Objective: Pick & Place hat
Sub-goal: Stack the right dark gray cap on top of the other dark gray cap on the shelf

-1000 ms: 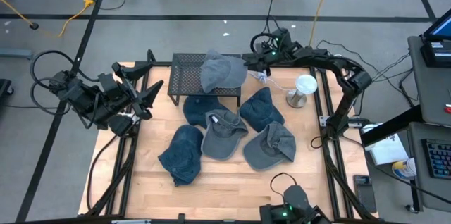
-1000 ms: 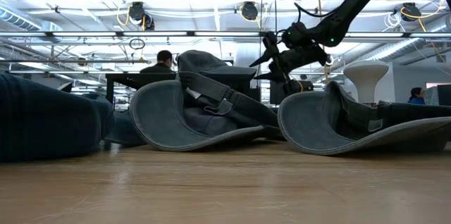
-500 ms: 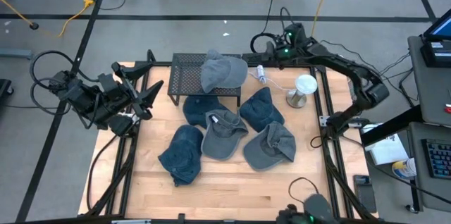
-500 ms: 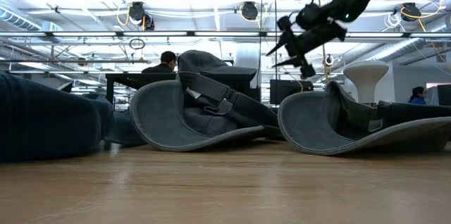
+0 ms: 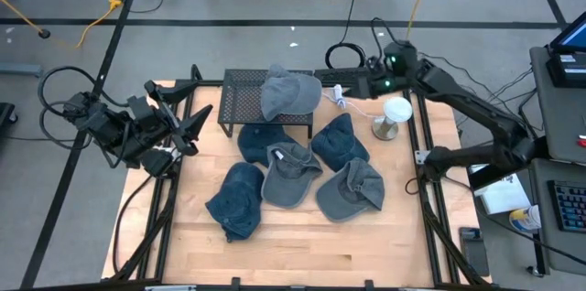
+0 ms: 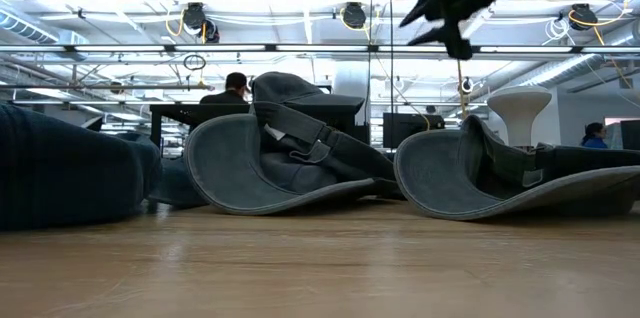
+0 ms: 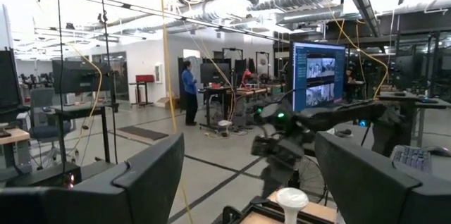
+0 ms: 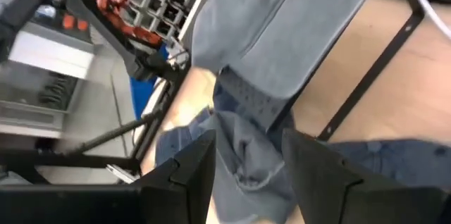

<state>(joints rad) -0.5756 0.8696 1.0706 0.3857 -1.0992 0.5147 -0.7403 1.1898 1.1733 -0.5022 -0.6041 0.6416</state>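
A light grey hat (image 5: 288, 94) lies crown-up on the black wire rack (image 5: 243, 99) at the table's far side; the right wrist view shows this hat (image 8: 282, 27) from above. Several more grey and dark blue hats (image 5: 293, 172) lie on the table in front of the rack. My right gripper (image 5: 355, 78) hangs open and high above the far right of the table, right of the rack, with nothing between its fingers (image 8: 180, 175). In the low view my right gripper (image 6: 437, 30) stands above the hats. My left gripper (image 5: 200, 124) waits open at the table's left edge, raised.
A white mushroom-shaped stand (image 5: 394, 115) stands on the table at the far right, under my right arm. A white cable (image 5: 352, 105) lies between it and the rack. The near part of the wooden table (image 5: 293, 245) is bare. People (image 6: 235, 86) stand in the room behind.
My right gripper has risen and drawn back from the rack toward the table's right edge, rolling as it went; its fingers have stayed apart. The grey hat rests on the rack as before. The other hats have not moved.
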